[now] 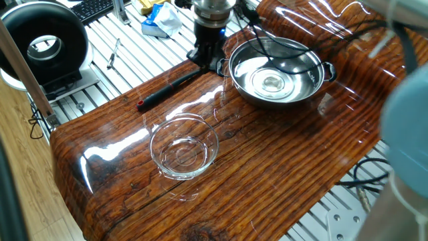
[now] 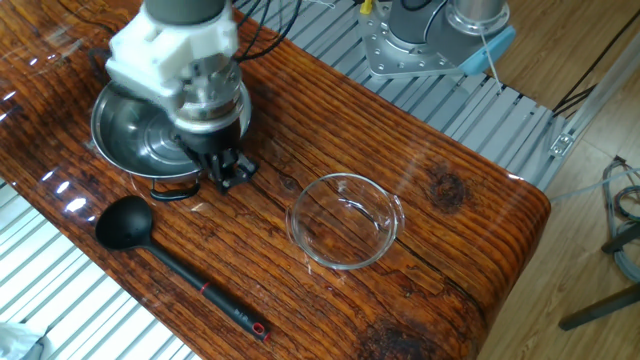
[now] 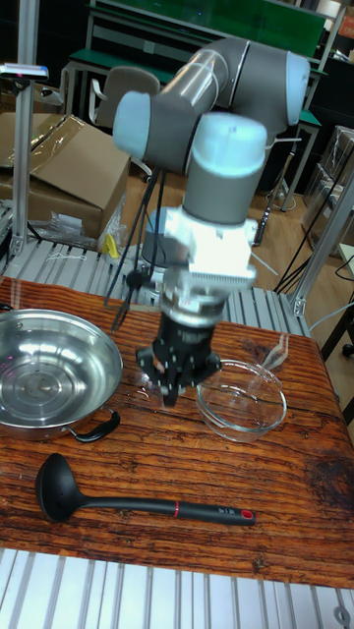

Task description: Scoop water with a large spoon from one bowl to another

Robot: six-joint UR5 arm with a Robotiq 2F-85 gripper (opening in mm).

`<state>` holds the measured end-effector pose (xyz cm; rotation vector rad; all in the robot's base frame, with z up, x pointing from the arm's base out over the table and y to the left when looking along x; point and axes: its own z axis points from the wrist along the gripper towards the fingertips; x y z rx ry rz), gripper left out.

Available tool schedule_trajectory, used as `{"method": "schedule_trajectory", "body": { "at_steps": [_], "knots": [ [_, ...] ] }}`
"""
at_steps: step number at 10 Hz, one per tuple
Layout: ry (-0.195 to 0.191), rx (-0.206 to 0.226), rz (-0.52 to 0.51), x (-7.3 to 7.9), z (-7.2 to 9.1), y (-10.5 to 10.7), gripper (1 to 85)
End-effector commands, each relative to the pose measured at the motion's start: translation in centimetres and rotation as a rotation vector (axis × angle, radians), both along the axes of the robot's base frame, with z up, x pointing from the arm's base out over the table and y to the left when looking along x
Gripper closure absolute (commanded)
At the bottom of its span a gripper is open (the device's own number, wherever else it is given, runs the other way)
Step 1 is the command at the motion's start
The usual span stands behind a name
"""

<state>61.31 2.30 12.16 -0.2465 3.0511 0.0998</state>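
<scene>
The large spoon [image 2: 125,222] is a black ladle lying flat on the wood near the table edge, with its red-tipped handle [image 3: 211,512] pointing away from the steel bowl. The wide steel bowl [image 1: 304,90] [image 2: 100,125] holds water [image 1: 271,82], which shows only as glints. The clear glass bowl [image 2: 345,262] [image 3: 241,418] stands apart on the wood. My gripper [image 2: 226,172] [image 3: 178,385] [image 1: 204,59] points down, closed and holding nothing. It hangs well above the table by the steel bowl's side handle. In one fixed view the gripper hides the cup, and only the ladle's handle [image 1: 170,87] shows.
Black cables [image 1: 348,40] trail over the wood beside the steel bowl. A slatted metal bench with a black round device [image 1: 43,43], a keyboard and blue-white clutter [image 1: 160,19] lies beyond the table edge. The arm's blurred elbow [image 1: 408,127] fills the right side.
</scene>
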Motion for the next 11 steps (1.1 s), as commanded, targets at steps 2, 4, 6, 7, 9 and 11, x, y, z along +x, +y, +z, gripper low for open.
{"method": "schedule_trajectory", "body": {
  "at_steps": [2, 4, 6, 7, 9, 11],
  "knots": [
    [0.011, 0.031, 0.132, 3.5, -2.9, 2.3, 84.7],
    [0.01, -0.007, 0.237, 4.4, -4.3, 2.3, 84.7],
    [-0.013, -0.019, 0.357, 5.0, -5.0, 3.2, 82.3],
    [-0.025, -0.047, 0.449, 5.5, -5.4, 3.4, 77.7],
    [-0.043, -0.151, 0.576, 6.2, -5.7, 2.8, 74.3],
    [-0.042, -0.157, 0.631, 6.2, -6.4, 3.7, 75.0]
  ]
}}
